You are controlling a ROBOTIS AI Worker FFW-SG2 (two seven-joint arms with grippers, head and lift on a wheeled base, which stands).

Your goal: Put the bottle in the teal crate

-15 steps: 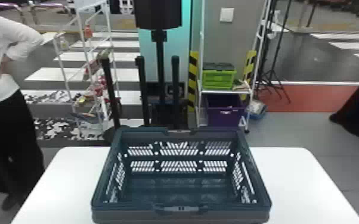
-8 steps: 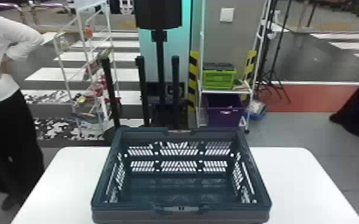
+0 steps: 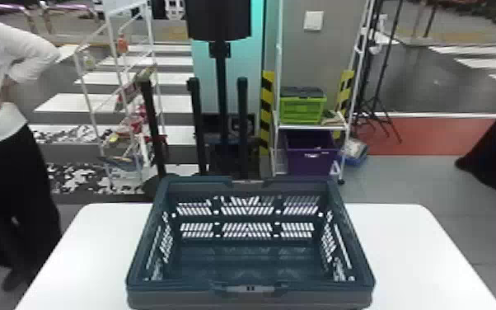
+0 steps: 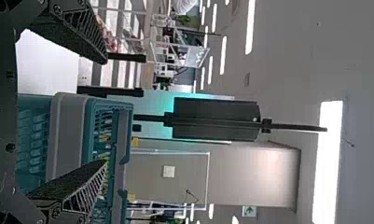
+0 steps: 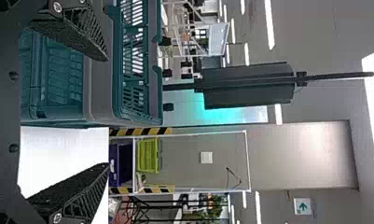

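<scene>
The jaws of the left gripper [image 4: 105,111] stood open, their tips well apart, and so did the jaws of the right gripper [image 5: 107,112]. The teal crate [image 3: 169,290] lay ahead of both pairs, upright on the white worktop [image 3: 416,255], with its open top facing up and a grey band round its outside. From the left gripper, the crate sat ahead and over to the right: the right-hand jaw overlapped it in the left wrist view, and one of its corners showed in the gap, while a bare part of the worktop lay nearer the left-hand jaw. From the right gripper it was the other way about, the crate behind the left-hand jaw and the bare worktop behind the right-hand one. Farther off, beyond the crate, a black panel [image 3: 218,20] on a pole lined up with the gap of each pair. A green crate [image 3: 302,109] on a white rack [image 3: 313,127], with a purple bin [image 3: 311,154] below it, lay well past the right gripper's jaws, towards the right-hand one.
</scene>
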